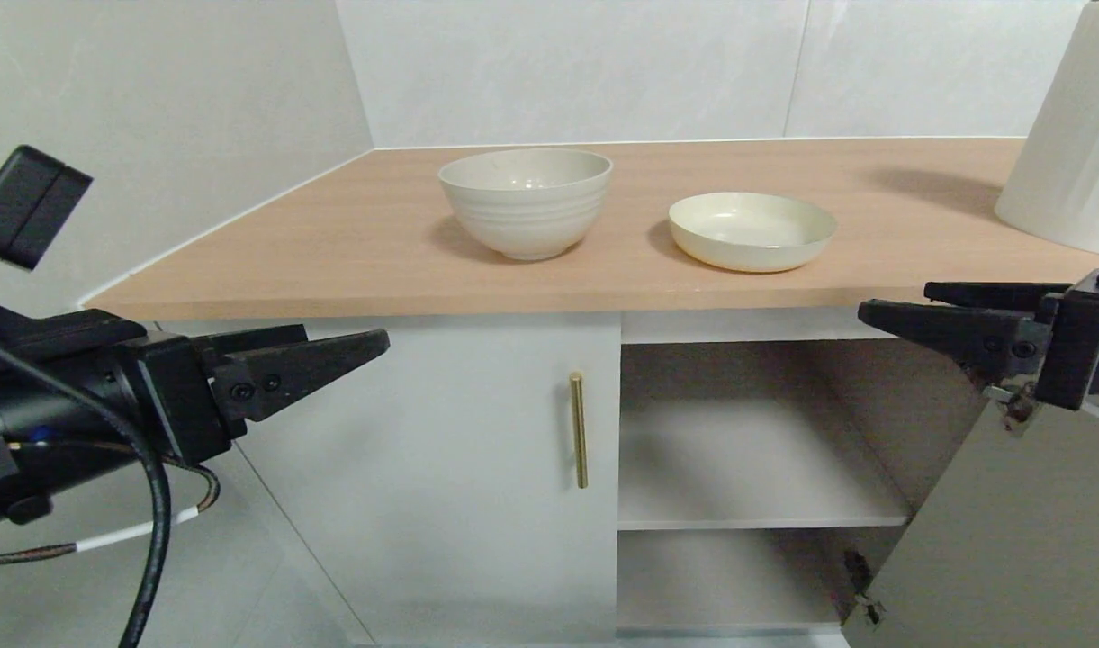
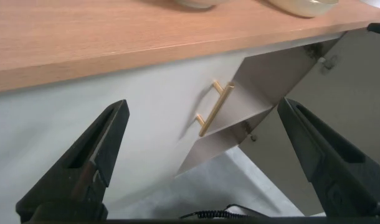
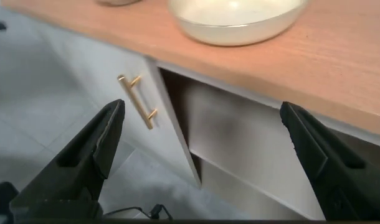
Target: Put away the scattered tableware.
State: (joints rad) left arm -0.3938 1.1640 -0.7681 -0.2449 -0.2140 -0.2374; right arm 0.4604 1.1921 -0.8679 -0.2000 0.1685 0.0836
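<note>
- The cabinet [image 1: 441, 468] under the counter is half ready. Its right door [image 1: 1008, 540] stands open, showing bare shelves [image 1: 756, 517], so the opening step looks done.
- The counter [image 1: 351, 252] holds both pieces of tableware, so nothing is put away yet.
- The deep bowl [image 1: 525, 202] sits upright on the counter above the closed left door.
- The shallow dish [image 1: 752, 230] sits near the bowl on its right, apart from it, above the open compartment.
- The left gripper [image 1: 346, 337] hangs below the counter edge, spread wide and holding nothing.
- The right gripper [image 1: 893, 301] is beside the open compartment, also wide open and empty. Both pickups remain.
</note>
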